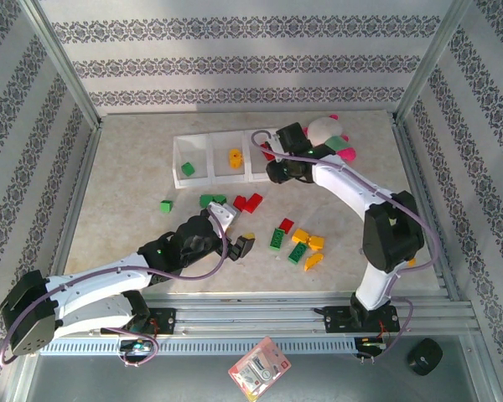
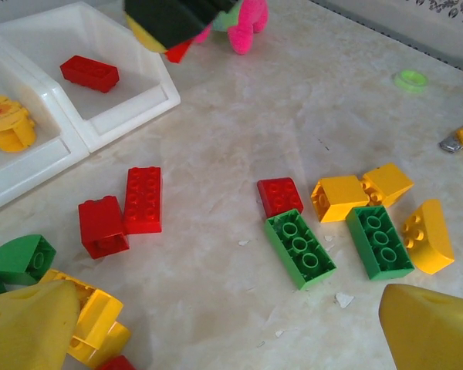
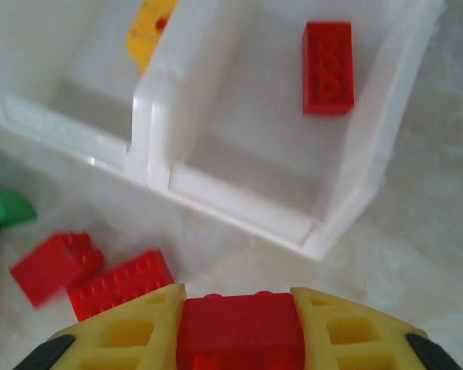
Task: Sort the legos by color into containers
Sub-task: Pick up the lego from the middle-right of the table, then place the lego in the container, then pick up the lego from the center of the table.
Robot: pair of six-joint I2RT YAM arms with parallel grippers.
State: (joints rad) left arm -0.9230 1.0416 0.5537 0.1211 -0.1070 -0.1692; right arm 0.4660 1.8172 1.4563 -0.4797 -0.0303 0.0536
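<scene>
right gripper, clamping a red brick just outside the tray's near wall, may release it short; left gripper gapes.

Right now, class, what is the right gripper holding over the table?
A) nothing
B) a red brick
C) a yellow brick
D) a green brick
B: in the right wrist view, a red brick sits clamped between the yellow fingers of the right gripper.
</scene>
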